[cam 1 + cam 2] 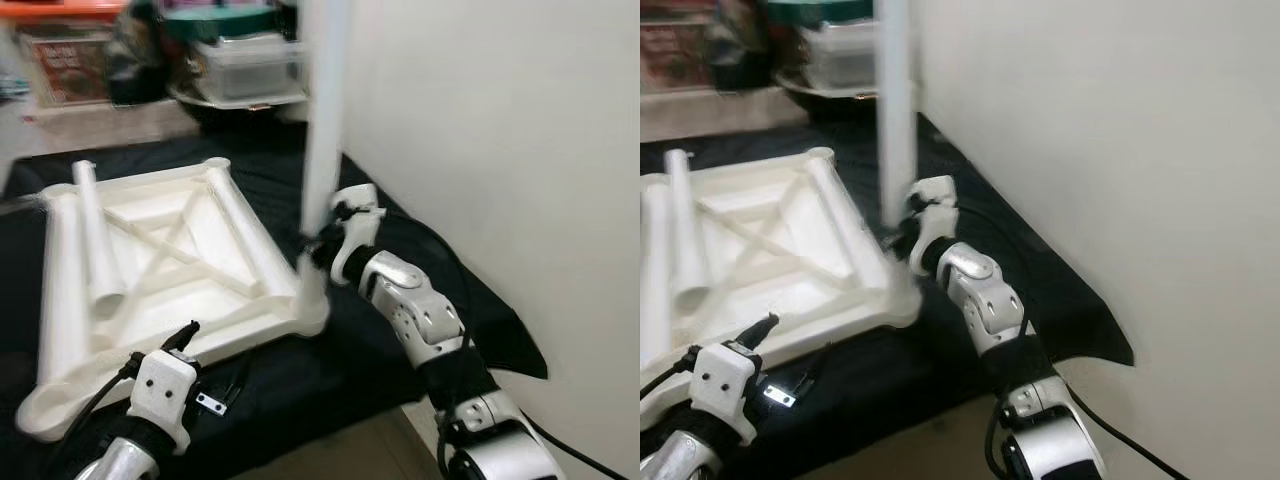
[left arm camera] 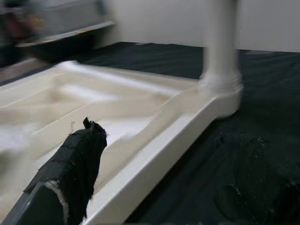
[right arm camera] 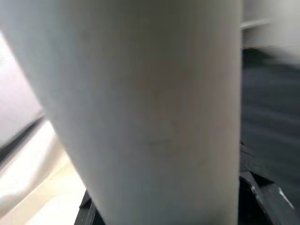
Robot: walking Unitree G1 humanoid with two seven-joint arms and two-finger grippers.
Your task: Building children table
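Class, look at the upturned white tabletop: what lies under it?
The upturned white tabletop rests on a black cloth that spreads out past its edges. What the cloth itself lies on is covered. A loose white leg lies inside the tabletop's frame.

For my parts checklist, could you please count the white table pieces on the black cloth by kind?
Table top, upside down: 1
Leg standing in a corner socket, at the right gripper: 1
Loose legs lying on the top: 3
Total: 5

Lettering on the red-orange box (image 1: 70,65) is too blurred to read
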